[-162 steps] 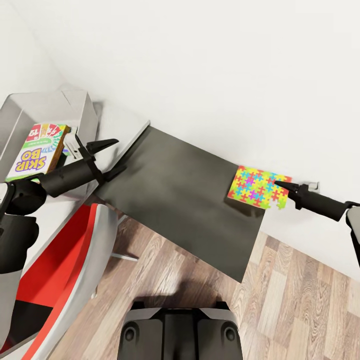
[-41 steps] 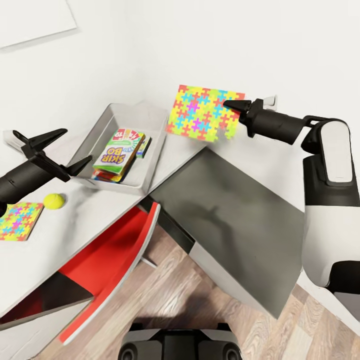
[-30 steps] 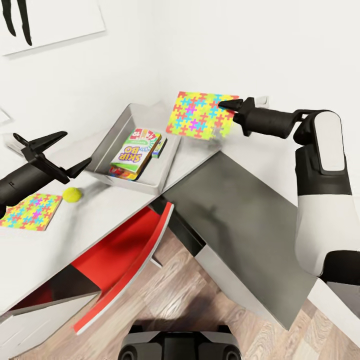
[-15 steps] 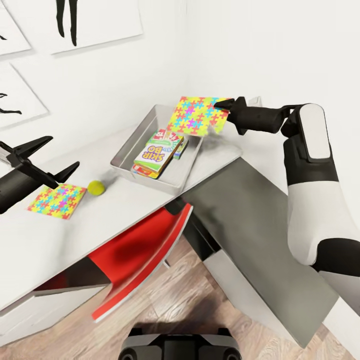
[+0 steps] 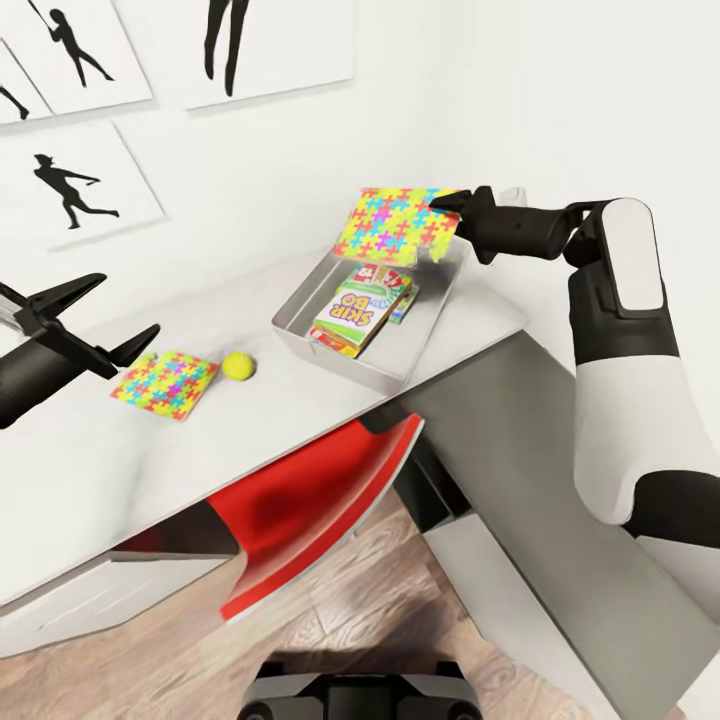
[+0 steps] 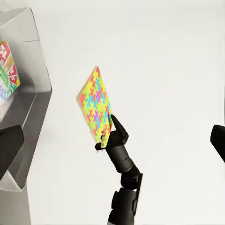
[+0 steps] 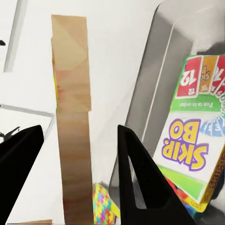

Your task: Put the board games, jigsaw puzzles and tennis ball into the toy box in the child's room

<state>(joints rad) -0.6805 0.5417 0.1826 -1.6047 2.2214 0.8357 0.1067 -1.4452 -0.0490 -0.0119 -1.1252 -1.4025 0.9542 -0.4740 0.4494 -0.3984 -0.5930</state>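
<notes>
Carrying a jigsaw puzzle (image 5: 398, 225) in the right tool (image 5: 447, 204), clamped on 1 corner, with the square hanging almost on edge above the far end of the toy box (image 5: 372, 312). Best to bring it lower and further over the middle of the tray, then tilt it flat before letting go, since a thin stiff square released on edge may strike the sloping wall and slide out. Inside the tray already lies the green-yellow Skip-Bo box (image 5: 357, 313), stacked on other printed boxes, so good to aim for its flat top.

Seen edge-on from the right wrist: a plain pale brown edge (image 7: 72, 117), like cardboard, bright interlocking print on the face.

Left tool (image 5: 80, 320) spread open and empty, above the pale marbled surface (image 5: 150, 450). Resting there well apart from the tray: the second puzzle (image 5: 166, 384), flat, and just beside it the small fuzzy-looking tennis ball (image 5: 238, 366), round and likely to roll if nudged.
</notes>
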